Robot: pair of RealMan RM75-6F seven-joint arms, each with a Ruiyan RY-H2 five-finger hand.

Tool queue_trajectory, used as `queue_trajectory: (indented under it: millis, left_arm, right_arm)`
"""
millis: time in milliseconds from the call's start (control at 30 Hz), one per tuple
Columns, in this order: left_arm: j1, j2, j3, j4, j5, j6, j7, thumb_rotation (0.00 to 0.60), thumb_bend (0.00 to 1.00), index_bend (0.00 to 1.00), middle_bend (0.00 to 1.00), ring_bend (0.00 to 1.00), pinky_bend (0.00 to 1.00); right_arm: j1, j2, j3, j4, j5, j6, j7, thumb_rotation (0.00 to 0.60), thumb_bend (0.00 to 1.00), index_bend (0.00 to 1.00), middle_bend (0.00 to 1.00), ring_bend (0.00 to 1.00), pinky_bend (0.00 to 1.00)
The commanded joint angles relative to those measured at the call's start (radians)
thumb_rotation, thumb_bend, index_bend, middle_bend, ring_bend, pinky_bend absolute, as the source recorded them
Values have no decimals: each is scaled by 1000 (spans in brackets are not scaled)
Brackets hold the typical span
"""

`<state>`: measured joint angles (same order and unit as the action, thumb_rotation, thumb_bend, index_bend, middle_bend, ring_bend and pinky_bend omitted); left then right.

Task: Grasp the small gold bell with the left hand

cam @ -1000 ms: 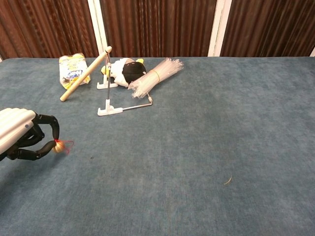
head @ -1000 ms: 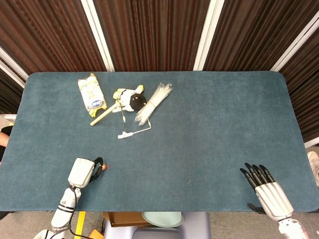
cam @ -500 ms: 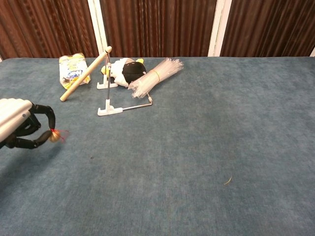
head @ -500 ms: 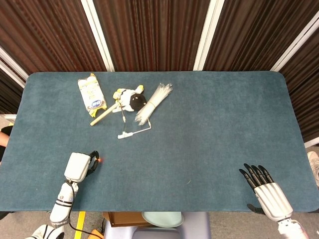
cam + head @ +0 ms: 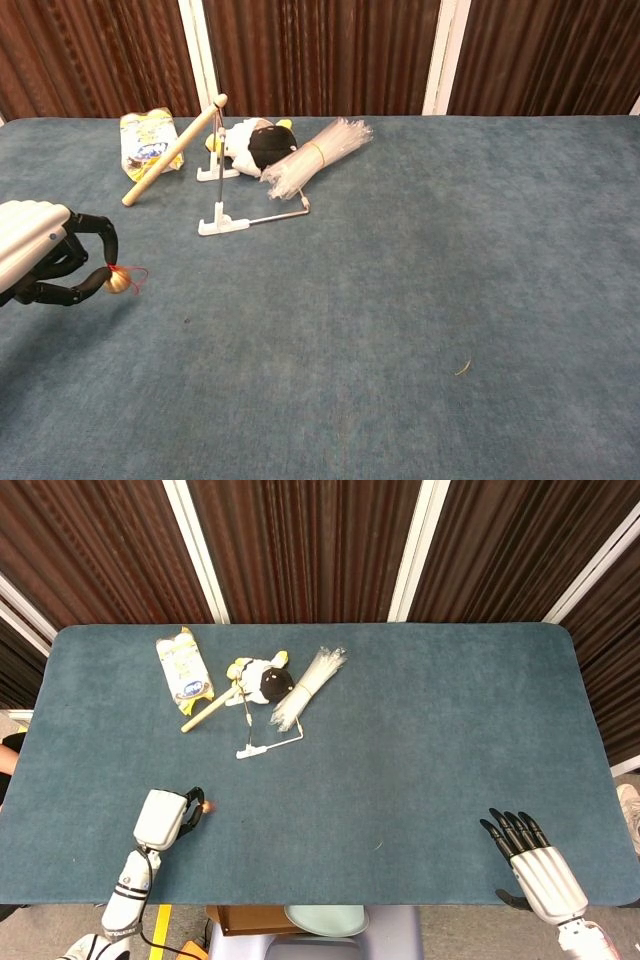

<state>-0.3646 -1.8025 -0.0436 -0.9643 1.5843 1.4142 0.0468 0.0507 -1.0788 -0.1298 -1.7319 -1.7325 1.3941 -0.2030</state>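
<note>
The small gold bell with a red cord is pinched between the dark fingertips of my left hand, held above the blue table at the left edge of the chest view. The head view shows that same left hand near the table's front left, with the bell a small orange dot at its fingertips. My right hand rests at the front right corner, fingers stretched out flat, holding nothing; the chest view does not show it.
At the back left lie a yellow snack packet, a wooden stick, a black and white plush toy, a bundle of clear straws and a small white wire stand. A tiny scrap lies on the cloth.
My left hand with the bell drew back left and up half a second ago, then shifted slightly right and down to where it is now. The right hand stayed still.
</note>
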Motion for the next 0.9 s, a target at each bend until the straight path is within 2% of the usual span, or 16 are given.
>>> queue_trajectory:
  millis: [33,500,567,767,900]
  left_arm:
    - [0,-1,1,2,0,0,-1,600,448,689,1000,1000,1000]
    - [1,-28,16,69,-15,-37,-13,600,449,668,1000,1000,1000]
    - [1,-31,20,80,-13,-36,-14,600,448,632,1000,1000,1000]
    - [1,-28,26,79,-14,-44,-11,600,442,439,1000,1000,1000]
    - [2,-14,28,55,-19,-56,4,600,439,404,1000,1000,1000]
  right_arm:
    - [0,0,0,0,0,0,0,600,180,0,0,0,0]
    - [0,-1,2,-2,6,-3,-3,600,180,0,0,0,0]
    - [1,-1,2,-2,8,-4,-4,600,180,0,0,0,0]
    - [2,-3,3,-1,7,-6,-3,600,180,0,0,0,0]
    - [0,-2,3,0,4,3,-1,600,180,0,0,0,0]
